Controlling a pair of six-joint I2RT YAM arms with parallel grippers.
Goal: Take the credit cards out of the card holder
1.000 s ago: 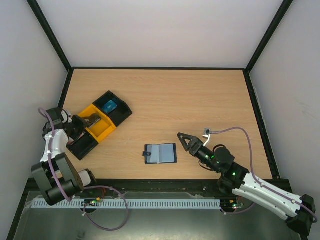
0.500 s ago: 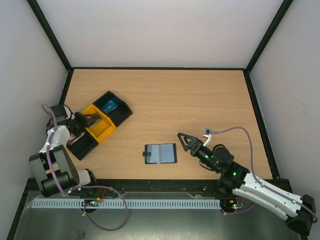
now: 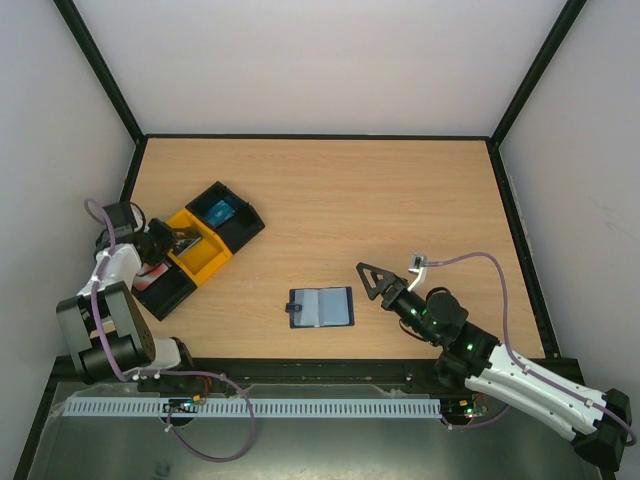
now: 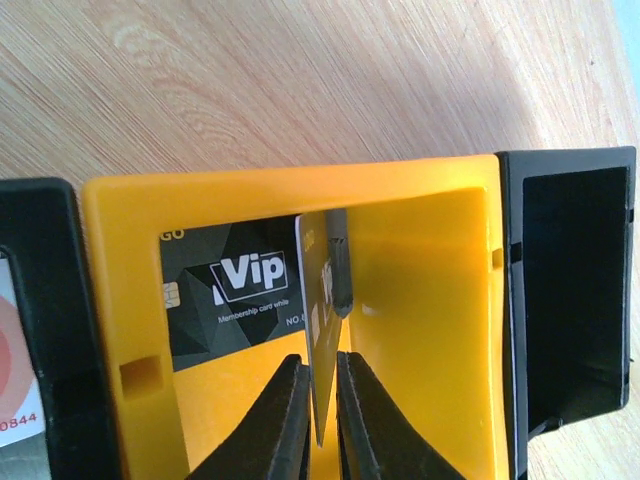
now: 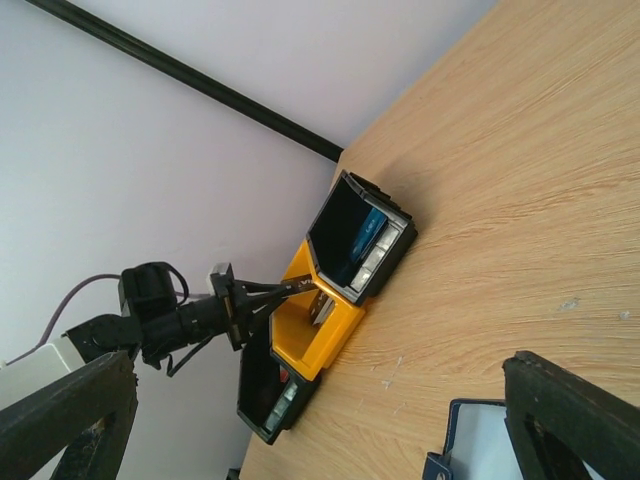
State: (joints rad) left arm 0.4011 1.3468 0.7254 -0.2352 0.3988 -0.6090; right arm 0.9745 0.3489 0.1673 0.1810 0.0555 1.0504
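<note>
The card holder (image 3: 322,307) lies open and flat on the table near the front, and its corner (image 5: 480,440) also shows in the right wrist view. My left gripper (image 3: 172,241) hangs over the yellow tray (image 3: 210,265) at the left. Its jaws (image 4: 322,362) are opening slightly around a credit card (image 4: 320,290), standing edge-on above the tray floor. A dark "Vip" card (image 4: 225,295) lies in that tray. My right gripper (image 3: 368,277) stands wide open just right of the card holder, holding nothing.
Black trays flank the yellow one. The far tray (image 3: 243,230) holds a blue card (image 3: 218,212). The near tray (image 3: 170,295) holds a white and red card (image 4: 15,370). Black frame rails edge the table.
The left arm has swung slightly, keeping its gripper and the card over the yellow tray. The right arm has barely moved.
</note>
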